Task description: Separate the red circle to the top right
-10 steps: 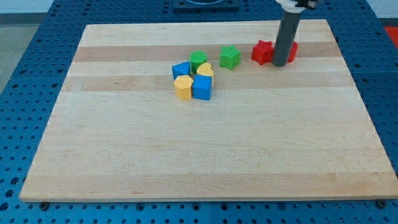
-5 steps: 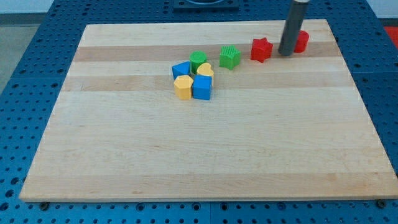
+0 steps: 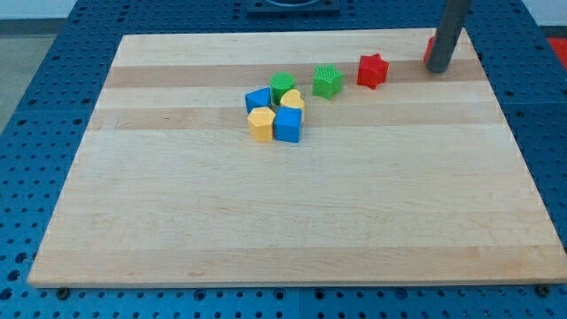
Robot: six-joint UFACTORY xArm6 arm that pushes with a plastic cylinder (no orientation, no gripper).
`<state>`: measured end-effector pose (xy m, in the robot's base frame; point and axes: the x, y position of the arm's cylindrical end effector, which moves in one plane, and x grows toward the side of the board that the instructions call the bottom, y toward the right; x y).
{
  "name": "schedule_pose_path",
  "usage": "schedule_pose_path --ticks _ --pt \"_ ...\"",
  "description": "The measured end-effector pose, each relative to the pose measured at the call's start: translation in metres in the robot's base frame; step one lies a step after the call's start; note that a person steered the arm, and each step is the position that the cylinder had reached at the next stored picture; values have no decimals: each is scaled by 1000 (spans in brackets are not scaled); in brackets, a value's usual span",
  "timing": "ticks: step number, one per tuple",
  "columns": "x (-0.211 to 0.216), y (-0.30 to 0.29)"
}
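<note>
Now my tip (image 3: 438, 70) covers most of the red circle (image 3: 428, 49) at the counter's (image 3: 266, 221) far right; no gripper fitted. Separation looks nearly finished; next, ease off.

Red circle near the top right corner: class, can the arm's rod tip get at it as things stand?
Probably yes: my tip is already right against the red circle, which shows only as a sliver behind the rod. No other block stands between them.
</note>
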<state>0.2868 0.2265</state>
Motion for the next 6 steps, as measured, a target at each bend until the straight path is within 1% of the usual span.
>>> schedule_pose_path --ticks 1,2,3,5,6 --pt "-9 3" --pt "-5 28" --pt "-7 34" --pt "-21 -9" --pt "-27 -9"
